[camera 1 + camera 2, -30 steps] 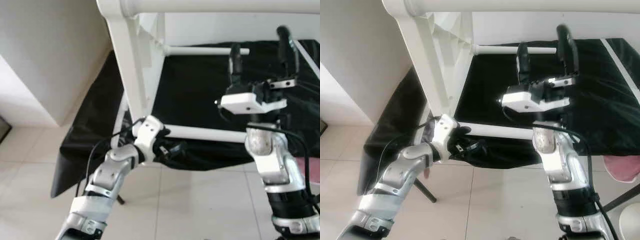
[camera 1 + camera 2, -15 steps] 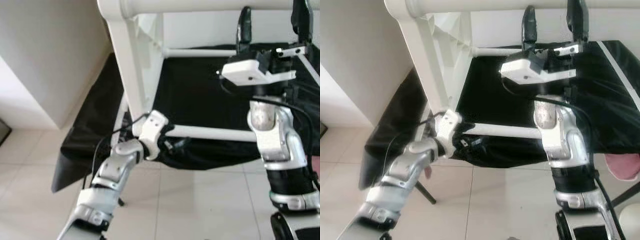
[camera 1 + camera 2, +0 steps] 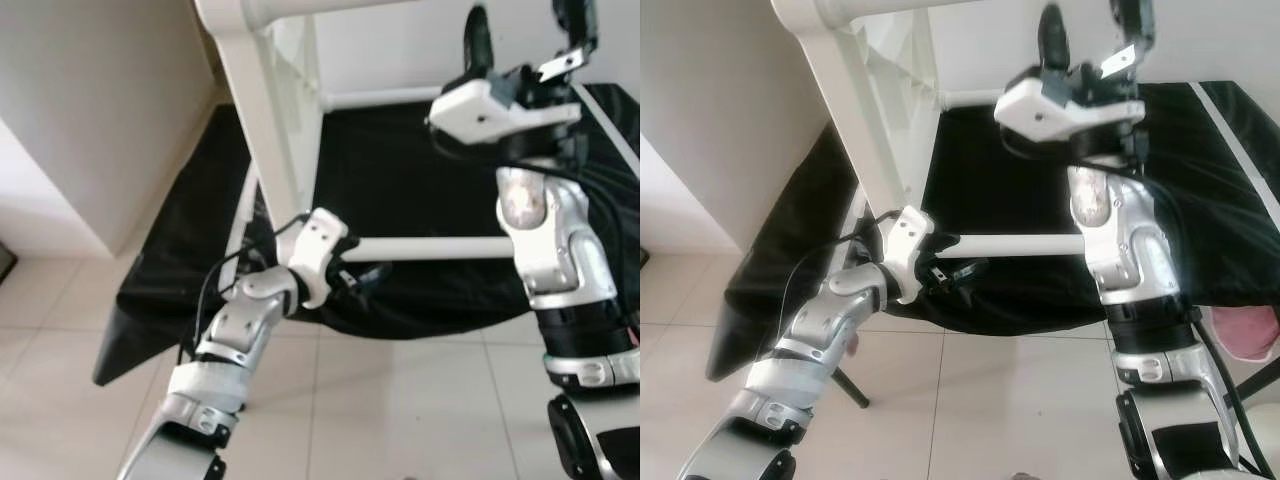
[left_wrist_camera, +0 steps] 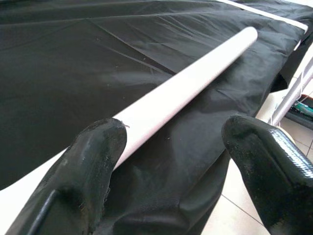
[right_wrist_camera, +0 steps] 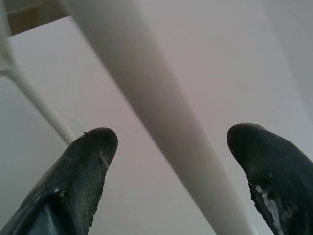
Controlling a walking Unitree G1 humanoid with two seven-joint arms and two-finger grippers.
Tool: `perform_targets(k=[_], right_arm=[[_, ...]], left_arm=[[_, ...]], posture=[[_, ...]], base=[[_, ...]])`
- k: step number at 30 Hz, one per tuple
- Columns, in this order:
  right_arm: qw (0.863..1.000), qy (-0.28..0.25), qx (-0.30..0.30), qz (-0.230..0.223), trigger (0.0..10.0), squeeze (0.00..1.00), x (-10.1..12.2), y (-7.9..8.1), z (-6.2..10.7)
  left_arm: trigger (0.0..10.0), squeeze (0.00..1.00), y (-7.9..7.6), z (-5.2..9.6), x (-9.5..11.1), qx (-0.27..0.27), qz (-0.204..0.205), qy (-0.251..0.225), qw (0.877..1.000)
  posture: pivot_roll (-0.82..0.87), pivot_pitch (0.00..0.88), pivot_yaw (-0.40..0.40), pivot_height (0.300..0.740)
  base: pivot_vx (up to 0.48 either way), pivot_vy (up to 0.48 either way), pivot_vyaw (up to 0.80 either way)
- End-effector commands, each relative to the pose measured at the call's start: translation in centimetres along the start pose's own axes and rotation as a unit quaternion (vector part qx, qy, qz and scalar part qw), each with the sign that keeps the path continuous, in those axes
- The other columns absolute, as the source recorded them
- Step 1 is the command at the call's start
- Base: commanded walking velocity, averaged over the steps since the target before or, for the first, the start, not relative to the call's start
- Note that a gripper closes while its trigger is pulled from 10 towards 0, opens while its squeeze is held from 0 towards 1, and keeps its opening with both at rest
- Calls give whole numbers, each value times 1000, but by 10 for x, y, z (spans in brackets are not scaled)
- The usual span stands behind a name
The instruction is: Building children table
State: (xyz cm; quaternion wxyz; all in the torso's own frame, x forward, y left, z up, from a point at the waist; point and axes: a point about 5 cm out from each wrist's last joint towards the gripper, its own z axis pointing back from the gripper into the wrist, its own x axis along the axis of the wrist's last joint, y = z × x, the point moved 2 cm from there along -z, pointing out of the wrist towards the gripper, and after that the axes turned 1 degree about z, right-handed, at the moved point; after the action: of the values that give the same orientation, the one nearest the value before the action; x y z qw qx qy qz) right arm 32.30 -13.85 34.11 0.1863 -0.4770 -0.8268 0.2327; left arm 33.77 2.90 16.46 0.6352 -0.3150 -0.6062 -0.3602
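Two arms at the white table frame over a black sheet

Left arm bends low and forward, its left tool (image 4: 171, 147) spread wide, one finger (image 4: 98, 152) touching the lower rail (image 3: 430, 247); the frame (image 3: 270, 130) stands tilted on the black sheet (image 3: 400, 160); right arm reaches straight up, right tool (image 5: 171, 161) wide open beneath the top bar (image 5: 146, 107)

The left arm reaches forward and low, elbow bent, its silver forearm angled up toward the middle, the white wrist block turned inward. The left claw (image 4: 168, 147) has its two black fingers spread apart, with a wide gap between. The right arm stands upright, forearm vertical, wrist bent back. The right claw (image 3: 525, 35) points upward, its fingers (image 5: 93, 156) parted wide.
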Motion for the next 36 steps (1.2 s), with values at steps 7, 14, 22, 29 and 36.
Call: perform_targets(k=[7,14,22,29,36], right_arm=[[1000,-4,4,11,10000,0,2,5,1],[1000,-10,-20,22,10000,0,2,0,-5],[999,-7,-49,22,10000,0,1,-9,-15],[999,11,-43,28,10000,0,-3,-10,-29],[998,28,-32,37,10000,0,-10,-8,-36]], left_arm=[[10000,0,7,2,1,16,-2,-2,1000],[10000,0,8,1,2,15,-5,-4,1000],[10000,0,9,-2,3,18,-2,-7,1000],[10000,0,7,-12,5,14,-2,-10,1000],[10000,0,6,-22,9,17,-3,-13,1000]], posture=[[-83,69,58,740],[-86,71,58,740],[-86,72,57,740],[-88,69,54,740],[-89,67,52,740]], base=[[0,0,0],[0,0,0],[0,0,0],[0,0,0],[0,0,0]])
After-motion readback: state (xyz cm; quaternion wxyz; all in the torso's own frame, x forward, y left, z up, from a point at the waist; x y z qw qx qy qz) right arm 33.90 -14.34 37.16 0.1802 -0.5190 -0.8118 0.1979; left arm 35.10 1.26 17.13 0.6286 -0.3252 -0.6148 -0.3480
